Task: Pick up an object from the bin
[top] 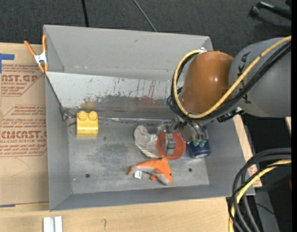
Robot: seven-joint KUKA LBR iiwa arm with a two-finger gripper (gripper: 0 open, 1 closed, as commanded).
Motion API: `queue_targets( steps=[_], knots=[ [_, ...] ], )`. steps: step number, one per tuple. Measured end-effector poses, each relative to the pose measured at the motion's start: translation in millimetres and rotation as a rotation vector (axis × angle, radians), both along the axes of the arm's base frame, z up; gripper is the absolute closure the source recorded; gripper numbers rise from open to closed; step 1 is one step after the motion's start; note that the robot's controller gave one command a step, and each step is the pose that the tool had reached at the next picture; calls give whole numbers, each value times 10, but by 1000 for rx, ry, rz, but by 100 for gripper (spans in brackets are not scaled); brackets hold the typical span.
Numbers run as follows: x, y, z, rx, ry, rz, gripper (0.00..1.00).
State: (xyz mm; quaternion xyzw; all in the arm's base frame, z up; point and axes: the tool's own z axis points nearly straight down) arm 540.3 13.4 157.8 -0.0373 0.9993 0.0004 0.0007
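Pincer: low in the bin, right of centre in the frame, below the arm's orange cover.
Pincer state: cannot tell whether spread or pressed together.
Red round object: directly under the pincer, on the bin floor, right of centre.
White crumpled cloth: touching the red object's left side.
Blue cylinder: just right of the red object.
Orange toy: near the bin's lower wall, below the cloth.
Yellow studded brick: left part of the floor, well apart.
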Motion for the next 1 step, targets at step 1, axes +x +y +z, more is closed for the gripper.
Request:
queue_targets(
  steps=[1],
  knots=[
    [0, 1, 0, 0, 0, 0, 100]
  ],
)
